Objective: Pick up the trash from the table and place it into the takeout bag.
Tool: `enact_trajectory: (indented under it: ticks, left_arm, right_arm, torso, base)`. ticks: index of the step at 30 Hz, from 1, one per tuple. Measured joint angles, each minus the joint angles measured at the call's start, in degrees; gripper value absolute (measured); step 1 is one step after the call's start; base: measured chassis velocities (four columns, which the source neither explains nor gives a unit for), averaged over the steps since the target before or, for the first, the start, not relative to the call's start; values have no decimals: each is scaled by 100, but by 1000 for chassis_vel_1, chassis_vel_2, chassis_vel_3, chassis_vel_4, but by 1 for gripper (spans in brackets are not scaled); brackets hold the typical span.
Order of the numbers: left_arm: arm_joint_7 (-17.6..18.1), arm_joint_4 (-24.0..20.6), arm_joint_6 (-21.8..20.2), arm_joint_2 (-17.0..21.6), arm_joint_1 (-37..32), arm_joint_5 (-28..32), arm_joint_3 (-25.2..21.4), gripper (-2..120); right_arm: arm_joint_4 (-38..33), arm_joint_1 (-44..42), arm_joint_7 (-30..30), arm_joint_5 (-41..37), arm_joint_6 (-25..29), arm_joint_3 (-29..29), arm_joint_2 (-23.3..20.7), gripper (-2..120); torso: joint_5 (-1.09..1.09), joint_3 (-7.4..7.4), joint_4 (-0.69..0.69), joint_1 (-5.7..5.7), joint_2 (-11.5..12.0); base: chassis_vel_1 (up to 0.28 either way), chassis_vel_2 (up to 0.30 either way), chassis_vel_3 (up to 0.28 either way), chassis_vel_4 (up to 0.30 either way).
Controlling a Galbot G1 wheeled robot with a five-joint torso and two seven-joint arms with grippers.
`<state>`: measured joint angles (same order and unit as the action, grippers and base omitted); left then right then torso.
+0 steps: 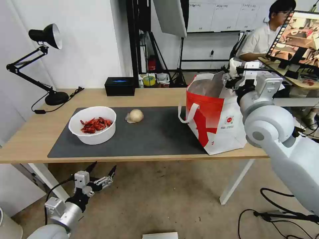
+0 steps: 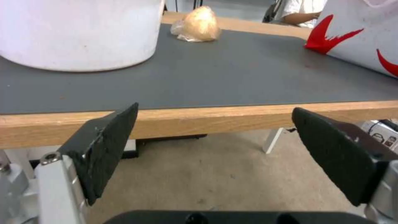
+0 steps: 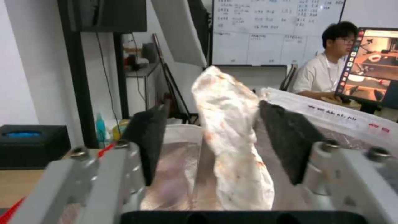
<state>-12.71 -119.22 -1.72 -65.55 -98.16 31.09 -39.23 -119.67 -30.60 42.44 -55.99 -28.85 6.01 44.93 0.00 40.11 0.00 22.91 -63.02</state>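
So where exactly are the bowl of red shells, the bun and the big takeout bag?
white bowl of red shells [image 1: 96, 136], head view, on its front outer wall.
bun [image 1: 136, 115], head view, on its rounded top.
takeout bag [image 1: 203, 114], head view, on the red panel of its near side.

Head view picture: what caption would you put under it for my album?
Right claw over the open takeout bag; bowl of red shells and bun wait on the table.
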Motion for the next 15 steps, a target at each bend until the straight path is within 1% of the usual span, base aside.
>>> enact_trajectory:
  ticks: [2, 3, 4, 6, 7, 9, 10, 15]
  left_arm:
    - [1, -2, -1, 6, -2, 6, -2, 100]
    - [1, -2, -1, 6, -2, 6, -2, 100]
    - [2, -3, -1, 11, -3, 8, -5, 100]
    - [5, -3, -2, 26, 2, 14, -9, 100]
    - [5, -3, -2, 26, 2, 14, -9, 100]
    - [9, -3, -4, 35, 14, 19, -9, 100]
    - [10, -3, -5, 36, 21, 20, -6, 100]
    - [12, 6, -7, 32, 29, 21, 12, 100]
  right_arm:
    - [21, 1, 8, -102, -39, -4, 2, 75]
    - [21, 1, 8, -102, -39, -4, 2, 75]
    - [28, 3, 22, -156, -67, -5, 3, 78]
    - [80, 6, 35, -187, -101, -11, -1, 89]
    - [80, 6, 35, -187, -101, -11, -1, 89]
    - [158, 29, 39, -214, -132, -26, -2, 97]
    - [207, 53, 39, -222, -143, -41, -1, 99]
    - [293, 144, 30, -227, -147, -112, 9, 100]
  torso:
    - [0, 0, 0, 0, 0]
    - [0, 0, 0, 0, 0]
    - [0, 0, 0, 0, 0]
    - [0, 0, 0, 0, 0]
    - [0, 0, 0, 0, 0]
    - [0, 0, 0, 0, 0]
    - [0, 0, 0, 1, 0]
    - [0, 0, 0, 0, 0]
  base:
    - [0, 0, 0, 0]
    - [0, 0, 0, 0]
    - [0, 0, 0, 0]
    - [0, 0, 0, 0]
    - [0, 0, 0, 0]
    - [0, 0, 0, 0]
    - [0, 0, 0, 0]
    - [0, 0, 0, 0]
